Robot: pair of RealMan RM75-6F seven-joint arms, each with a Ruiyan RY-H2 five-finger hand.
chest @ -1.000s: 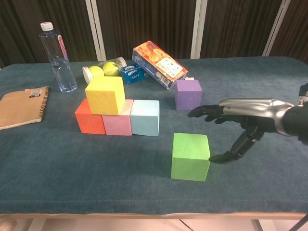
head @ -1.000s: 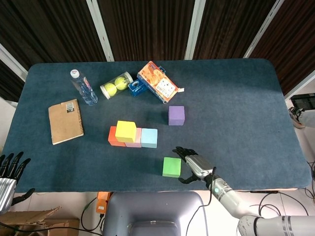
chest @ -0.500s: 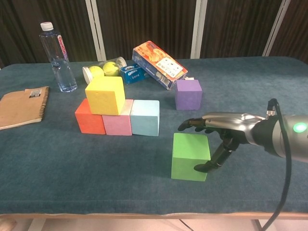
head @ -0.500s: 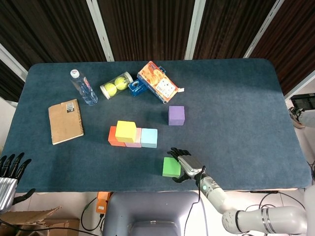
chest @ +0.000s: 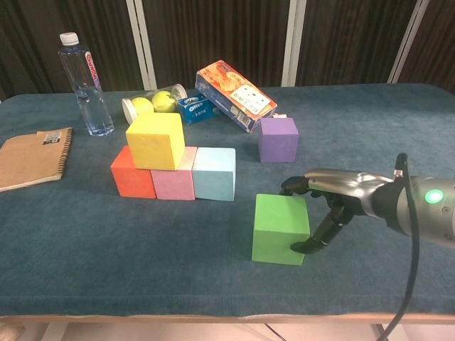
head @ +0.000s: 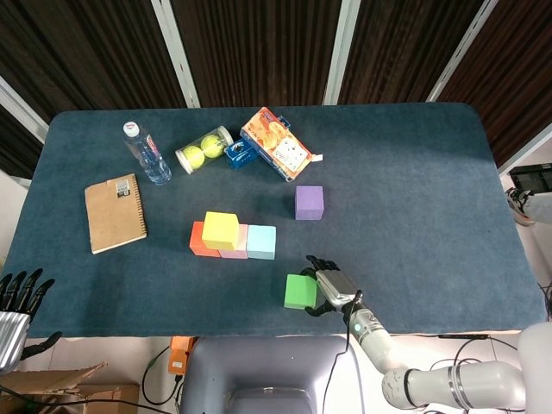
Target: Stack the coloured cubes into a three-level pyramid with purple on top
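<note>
Right hand point(chest: 333, 202) with fingers spread around green cube point(chest: 281, 229), apparently touching its side; firm grip unclear; left hand point(head: 15, 302) open, idle

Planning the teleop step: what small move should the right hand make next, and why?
Probably close the right hand on the green cube to grip it: its fingers sit against the cube's right side, and the yellow cube lacks a second-level neighbour.

Right hand point(chest: 334, 202) — silver back, black fingers, grey forearm, green light, thin black cable — left hand point(head: 15, 309) alike
</note>
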